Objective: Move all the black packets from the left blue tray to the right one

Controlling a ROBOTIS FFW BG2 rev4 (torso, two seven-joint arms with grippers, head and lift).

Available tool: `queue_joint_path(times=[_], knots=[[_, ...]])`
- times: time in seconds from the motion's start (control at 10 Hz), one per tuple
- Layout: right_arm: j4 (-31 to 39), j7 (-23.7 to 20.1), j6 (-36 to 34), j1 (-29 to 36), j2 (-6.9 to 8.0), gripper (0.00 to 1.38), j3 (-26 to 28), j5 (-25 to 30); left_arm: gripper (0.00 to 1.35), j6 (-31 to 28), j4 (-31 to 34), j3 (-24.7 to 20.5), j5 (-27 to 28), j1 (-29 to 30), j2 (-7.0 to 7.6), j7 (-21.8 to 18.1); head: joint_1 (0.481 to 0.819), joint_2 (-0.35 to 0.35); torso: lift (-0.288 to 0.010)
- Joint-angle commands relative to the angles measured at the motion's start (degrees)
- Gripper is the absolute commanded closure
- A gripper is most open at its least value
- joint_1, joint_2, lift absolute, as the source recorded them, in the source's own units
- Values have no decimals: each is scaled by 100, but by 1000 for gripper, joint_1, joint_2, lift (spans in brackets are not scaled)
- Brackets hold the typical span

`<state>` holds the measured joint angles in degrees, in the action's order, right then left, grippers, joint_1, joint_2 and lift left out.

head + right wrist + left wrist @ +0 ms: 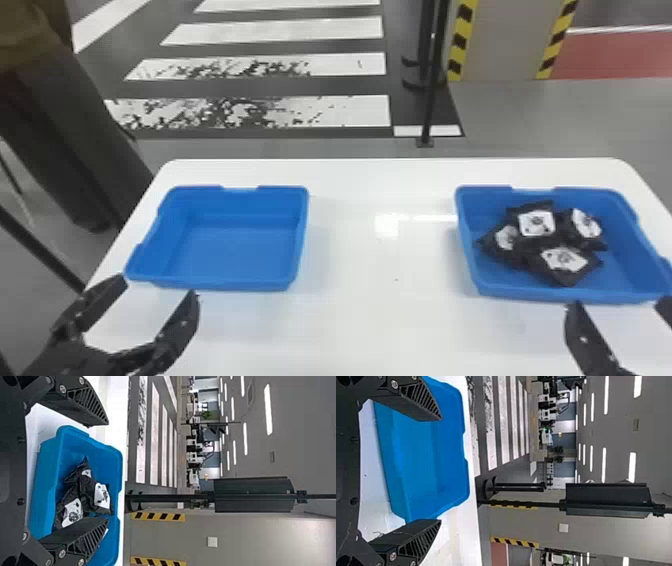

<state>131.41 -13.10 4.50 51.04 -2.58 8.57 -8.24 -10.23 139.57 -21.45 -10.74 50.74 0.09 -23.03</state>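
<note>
Black packets [565, 260] lie in the right tray [555, 296], beyond your wide-spread right end effector [620, 304]; your left end effector [158, 287] is equally wide.

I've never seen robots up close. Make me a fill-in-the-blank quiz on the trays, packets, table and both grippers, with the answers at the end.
The black packets lie in the ____ tray, seen from the robot's own side.
The number of packets in the left tray is ____.
Both trays stand on a table whose top is coloured ____.
The left gripper and the right gripper both have their jaws ____, not shut.

Missing words: right; zero; white; open
</note>
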Motion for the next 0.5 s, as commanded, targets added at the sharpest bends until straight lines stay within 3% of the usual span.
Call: queue_joint_path(times=[0.0, 0.4], knots=[[0, 0, 0, 0, 3, 165, 0, 1, 128, -31, 0, 8, -12, 2, -24, 0, 695, 98, -140], [-28, 0, 0, 0, 3, 165, -23, -67, 127, -115, 0, 20, -23, 16, -24, 0, 695, 95, -140]])
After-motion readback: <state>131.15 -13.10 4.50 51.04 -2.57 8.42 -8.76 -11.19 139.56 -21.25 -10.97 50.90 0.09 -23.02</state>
